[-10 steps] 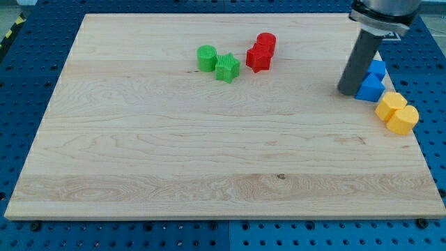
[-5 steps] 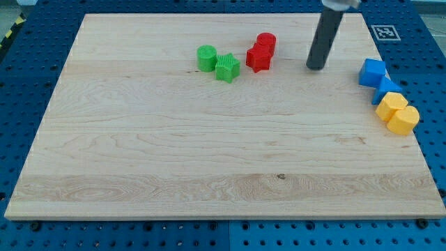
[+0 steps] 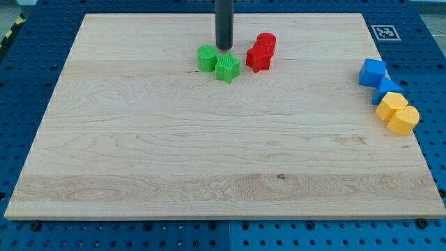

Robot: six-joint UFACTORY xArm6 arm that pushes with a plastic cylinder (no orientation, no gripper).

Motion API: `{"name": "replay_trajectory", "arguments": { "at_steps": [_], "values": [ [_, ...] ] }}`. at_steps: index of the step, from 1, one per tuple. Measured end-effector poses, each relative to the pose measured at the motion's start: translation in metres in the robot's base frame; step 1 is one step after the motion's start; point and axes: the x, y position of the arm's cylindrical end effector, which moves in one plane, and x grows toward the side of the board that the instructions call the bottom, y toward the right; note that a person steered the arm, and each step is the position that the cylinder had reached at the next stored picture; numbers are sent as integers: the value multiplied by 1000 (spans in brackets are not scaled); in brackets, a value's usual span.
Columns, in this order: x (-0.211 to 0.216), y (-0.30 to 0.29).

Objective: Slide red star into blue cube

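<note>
The red star [image 3: 258,58] lies near the board's top middle, touching a red cylinder [image 3: 265,42] just above and to its right. The blue cube [image 3: 373,72] sits far off at the view's right edge. My tip [image 3: 224,47] stands to the left of the red star, just above the gap between the green cylinder [image 3: 206,58] and the green star [image 3: 227,68]. A short gap separates my tip from the red star.
A second blue block [image 3: 387,90] lies just below and right of the blue cube. Two yellow blocks [image 3: 397,113] sit below it at the right edge. The wooden board [image 3: 209,153] rests on a blue perforated table.
My tip has travelled from beside the blue blocks at the right, leftward across the top of the board, past the red blocks, to just above the green blocks. No block near it has moved.
</note>
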Motion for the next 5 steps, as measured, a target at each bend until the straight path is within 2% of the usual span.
{"name": "replay_trajectory", "arguments": {
  "at_steps": [1, 3, 5],
  "values": [
    [23, 22],
    [24, 128],
    [71, 126]
  ]
}}
